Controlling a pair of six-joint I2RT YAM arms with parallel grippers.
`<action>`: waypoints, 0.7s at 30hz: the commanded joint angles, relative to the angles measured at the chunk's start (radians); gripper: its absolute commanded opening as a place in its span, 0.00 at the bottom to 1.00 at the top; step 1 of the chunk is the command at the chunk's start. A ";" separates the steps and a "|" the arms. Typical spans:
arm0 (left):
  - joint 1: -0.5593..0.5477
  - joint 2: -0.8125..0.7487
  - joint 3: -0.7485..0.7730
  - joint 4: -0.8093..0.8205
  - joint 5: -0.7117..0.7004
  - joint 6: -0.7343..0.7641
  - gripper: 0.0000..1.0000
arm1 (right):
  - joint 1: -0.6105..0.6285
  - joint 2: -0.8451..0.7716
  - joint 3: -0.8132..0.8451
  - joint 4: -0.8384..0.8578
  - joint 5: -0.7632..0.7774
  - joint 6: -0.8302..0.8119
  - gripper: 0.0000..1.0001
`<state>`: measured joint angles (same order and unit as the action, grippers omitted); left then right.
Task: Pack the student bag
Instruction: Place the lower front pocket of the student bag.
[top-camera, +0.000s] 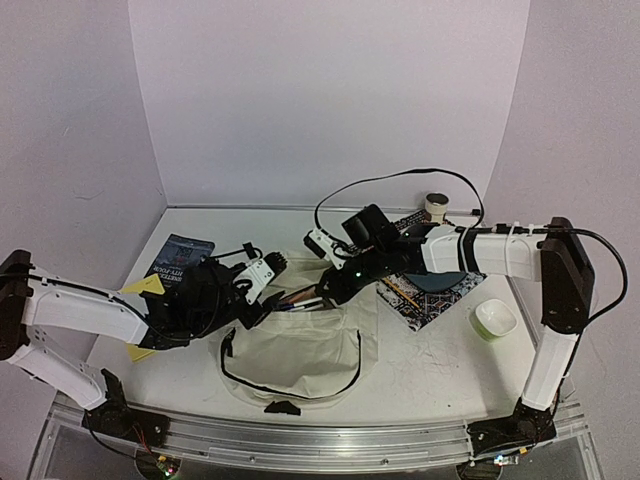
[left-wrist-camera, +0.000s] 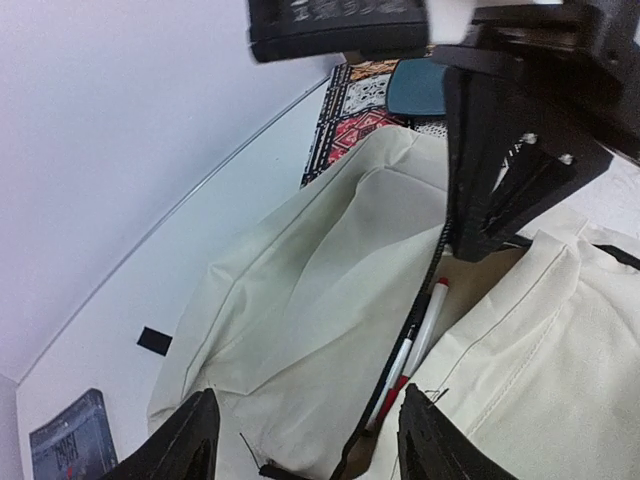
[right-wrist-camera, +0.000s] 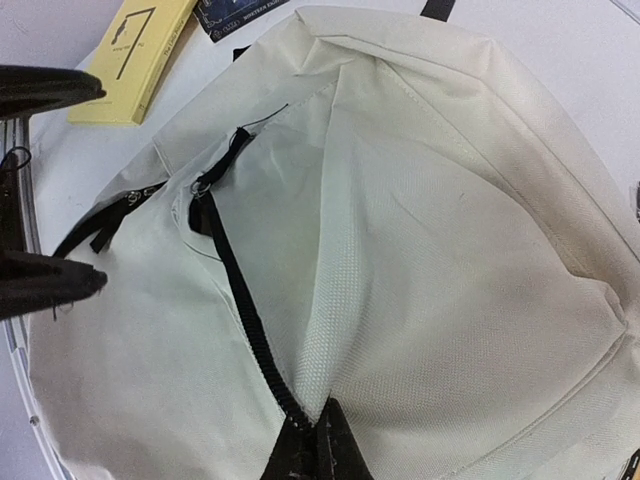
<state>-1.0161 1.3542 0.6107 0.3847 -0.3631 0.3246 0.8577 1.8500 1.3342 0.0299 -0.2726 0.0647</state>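
Observation:
The cream student bag lies in the middle of the table with its top opening unzipped. Two pens, white with red, lie in the opening beside the black zipper; they also show in the top view. My right gripper is shut on the bag's fabric edge next to the zipper line and holds it up at the bag's far side. My left gripper is open and empty, its jaws spread wide just above the bag's left side.
A colourful patterned mat lies right of the bag under the right arm, with a pale green bowl beside it. A tape roll stands at the back. A dark blue book and a yellow book lie at the left.

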 joint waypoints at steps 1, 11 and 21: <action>0.122 -0.047 0.016 -0.148 0.121 -0.255 0.63 | 0.001 0.008 0.039 0.010 -0.004 0.008 0.03; 0.362 0.102 0.147 -0.352 0.197 -0.547 0.63 | 0.001 0.008 0.002 0.010 -0.021 0.030 0.05; 0.451 0.310 0.291 -0.429 0.342 -0.619 0.64 | 0.000 0.017 -0.027 0.009 -0.035 0.050 0.06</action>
<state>-0.5828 1.6071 0.8330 -0.0060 -0.1049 -0.2380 0.8577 1.8500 1.3139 0.0329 -0.2802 0.0976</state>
